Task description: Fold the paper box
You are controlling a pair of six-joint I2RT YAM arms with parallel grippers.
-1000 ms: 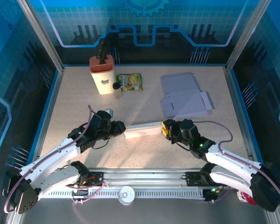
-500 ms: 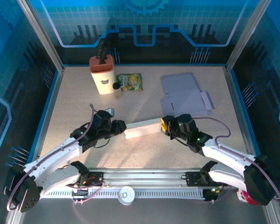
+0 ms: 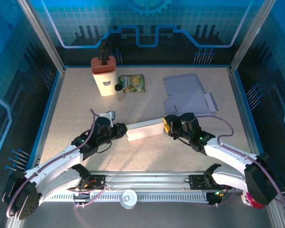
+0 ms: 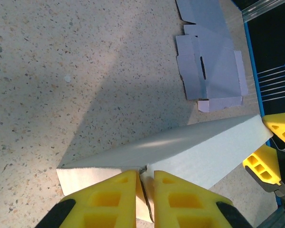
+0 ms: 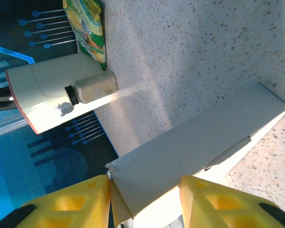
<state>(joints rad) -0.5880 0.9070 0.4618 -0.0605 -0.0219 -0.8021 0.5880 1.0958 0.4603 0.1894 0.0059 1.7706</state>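
The paper box (image 3: 143, 129) is a long white carton lying across the table between my two arms, its right end swung slightly toward the back. My left gripper (image 3: 123, 129) is at the box's left end. In the left wrist view its yellow fingers (image 4: 173, 183) are shut on a thin end flap of the box (image 4: 204, 152). My right gripper (image 3: 167, 126) is at the other end. In the right wrist view it (image 5: 145, 179) stands open astride that end of the box (image 5: 190, 142), with the left finger (image 5: 92, 190) against a crumpled corner.
Flat grey cardboard blanks (image 3: 187, 97) lie at the back right. A white and orange holder (image 3: 104, 75), a small bottle (image 3: 118, 89) and a green snack bag (image 3: 132, 83) stand at the back left. Metal frame rails border the table.
My left fingers have closed onto the box's end flap. My right fingers have spread wider, and the right arm has pushed in, swinging that end of the box a little toward the back.
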